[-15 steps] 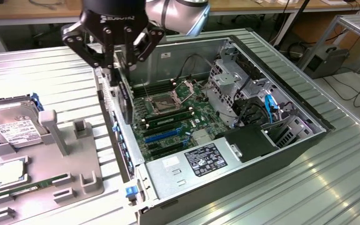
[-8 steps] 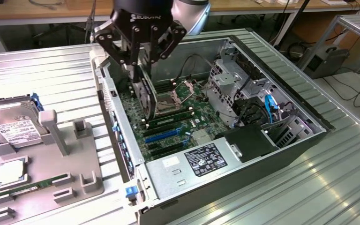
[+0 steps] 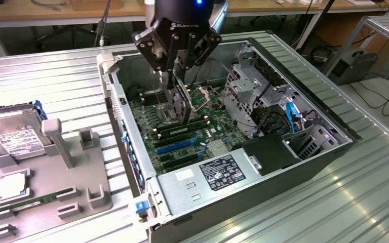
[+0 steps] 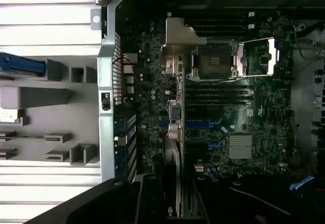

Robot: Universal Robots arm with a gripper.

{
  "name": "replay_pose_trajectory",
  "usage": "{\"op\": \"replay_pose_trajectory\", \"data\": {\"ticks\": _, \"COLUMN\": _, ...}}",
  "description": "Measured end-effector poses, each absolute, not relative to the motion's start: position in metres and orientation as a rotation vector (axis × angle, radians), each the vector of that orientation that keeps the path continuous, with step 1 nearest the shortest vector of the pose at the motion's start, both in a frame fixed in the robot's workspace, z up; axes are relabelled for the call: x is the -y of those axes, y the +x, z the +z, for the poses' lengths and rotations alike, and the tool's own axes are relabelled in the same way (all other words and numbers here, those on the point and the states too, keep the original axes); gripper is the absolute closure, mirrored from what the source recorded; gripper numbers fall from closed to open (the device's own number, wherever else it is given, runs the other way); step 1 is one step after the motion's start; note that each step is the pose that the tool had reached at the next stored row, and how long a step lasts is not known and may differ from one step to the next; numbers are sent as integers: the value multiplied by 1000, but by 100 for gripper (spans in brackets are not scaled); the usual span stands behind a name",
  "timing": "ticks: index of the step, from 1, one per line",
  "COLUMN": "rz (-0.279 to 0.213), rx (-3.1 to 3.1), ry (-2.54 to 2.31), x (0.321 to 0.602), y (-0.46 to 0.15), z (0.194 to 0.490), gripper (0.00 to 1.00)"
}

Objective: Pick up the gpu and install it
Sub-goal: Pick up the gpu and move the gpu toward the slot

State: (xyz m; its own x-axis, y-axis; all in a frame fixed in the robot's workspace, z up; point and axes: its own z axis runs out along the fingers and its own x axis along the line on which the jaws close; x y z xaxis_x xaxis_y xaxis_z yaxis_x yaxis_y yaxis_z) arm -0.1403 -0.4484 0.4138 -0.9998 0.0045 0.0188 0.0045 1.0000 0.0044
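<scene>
Nearest us, a ribbed metal worktop (image 3: 356, 202) runs across the scene. On it, toward the exterior view's left, sits a grey holder tray (image 3: 52, 185) carrying a slim green memory stick (image 3: 32, 201) and, farther back, a silver hard drive (image 3: 12, 136). Beside the tray lies an open computer case (image 3: 269, 185), its labelled power supply (image 3: 211, 174) at the near end and the green motherboard (image 3: 211, 132) behind that. Over the motherboard we see the gpu (image 3: 181, 106), standing on edge. The black gripper (image 3: 176, 81) has its fingers closed on the card's upper edge. Beyond the case, wooden benches (image 3: 46, 10) line the room, with cables trailing on the floor (image 3: 384, 101).
</scene>
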Motion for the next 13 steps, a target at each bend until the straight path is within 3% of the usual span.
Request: {"op": "replay_pose_trajectory", "data": {"ticks": 13, "rz": 9, "rx": 3123, "ry": -6, "x": 436, "y": -79, "z": 389, "gripper": 74}}
